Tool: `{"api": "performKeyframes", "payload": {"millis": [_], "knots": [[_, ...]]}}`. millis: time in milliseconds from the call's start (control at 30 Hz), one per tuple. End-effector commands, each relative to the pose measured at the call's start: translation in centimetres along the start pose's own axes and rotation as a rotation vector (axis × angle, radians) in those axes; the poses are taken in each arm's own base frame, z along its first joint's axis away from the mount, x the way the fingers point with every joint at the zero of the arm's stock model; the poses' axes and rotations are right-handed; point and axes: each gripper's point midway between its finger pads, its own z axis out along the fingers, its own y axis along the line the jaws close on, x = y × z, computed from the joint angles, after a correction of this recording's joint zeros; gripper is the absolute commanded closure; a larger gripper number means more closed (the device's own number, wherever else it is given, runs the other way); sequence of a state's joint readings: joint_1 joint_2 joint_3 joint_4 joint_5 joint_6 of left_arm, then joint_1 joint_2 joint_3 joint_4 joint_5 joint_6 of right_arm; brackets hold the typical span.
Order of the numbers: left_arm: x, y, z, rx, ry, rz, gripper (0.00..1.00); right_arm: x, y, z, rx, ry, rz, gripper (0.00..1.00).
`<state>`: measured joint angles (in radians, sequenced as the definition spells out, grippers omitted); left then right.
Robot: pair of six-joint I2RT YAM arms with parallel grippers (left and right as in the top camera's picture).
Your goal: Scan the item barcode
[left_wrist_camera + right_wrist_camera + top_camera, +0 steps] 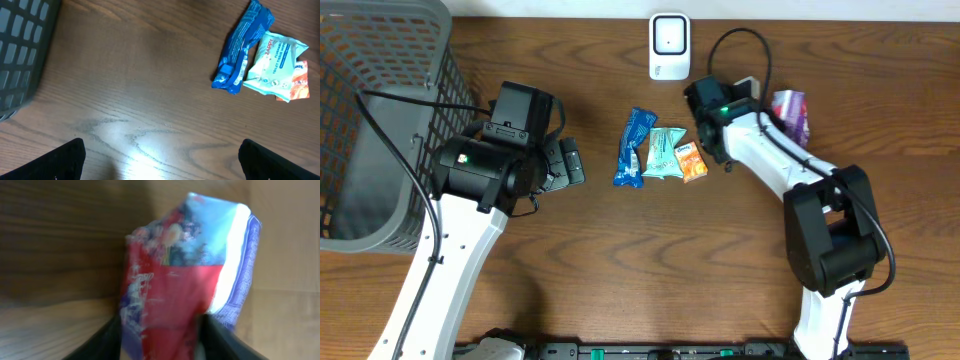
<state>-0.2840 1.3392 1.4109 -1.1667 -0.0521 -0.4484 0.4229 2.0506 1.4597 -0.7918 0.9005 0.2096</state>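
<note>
Overhead: purple-red packet [790,115] near the far desk [620,260] edge, right of the white scanner [668,45], at the right claw [763,98].
Left wrist: left claw [162,160] wide open, empty.
Right wrist: packet between the fingers [102,340]; gripped or loose, cannot tell. Risk of slipping out before the scanner.

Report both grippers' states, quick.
Left gripper: open, holding nothing.
Right gripper: fingers on either side of the red and purple packet; the blur hides whether it is gripped or loose.

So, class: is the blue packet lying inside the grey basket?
No, the blue packet lies on the table beside the teal wipes pack.
</note>
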Motion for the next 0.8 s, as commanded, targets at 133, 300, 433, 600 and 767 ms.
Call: {"api": "performKeyframes", "payload": {"millis": [133, 300, 433, 600, 767], "knots": [[0.0, 0.3, 0.2, -0.018, 0.003, -0.012, 0.02, -4.6, -0.2, -5.2, -0.365, -0.076, 0.181, 0.25], [0.0, 0.3, 0.2, -0.018, 0.003, -0.012, 0.02, -8.1, -4.9, -8.5, -0.633, -0.162, 0.362, 0.15], [0.0, 0.3, 0.2, -0.018, 0.003, -0.012, 0.02, -8.1, -9.1, -8.1, -0.759, -0.171, 0.475, 0.07], [0.0, 0.3, 0.2, -0.018, 0.003, -0.012, 0.02, -4.9, -12.8, -3.5, -0.727, -0.045, 0.568, 0.01], [0.0, 0.3, 0.2, -0.018, 0.003, -0.012, 0.02, -1.2, -12.4, 1.1, -0.71, 0.099, 0.605, 0.01]]}}
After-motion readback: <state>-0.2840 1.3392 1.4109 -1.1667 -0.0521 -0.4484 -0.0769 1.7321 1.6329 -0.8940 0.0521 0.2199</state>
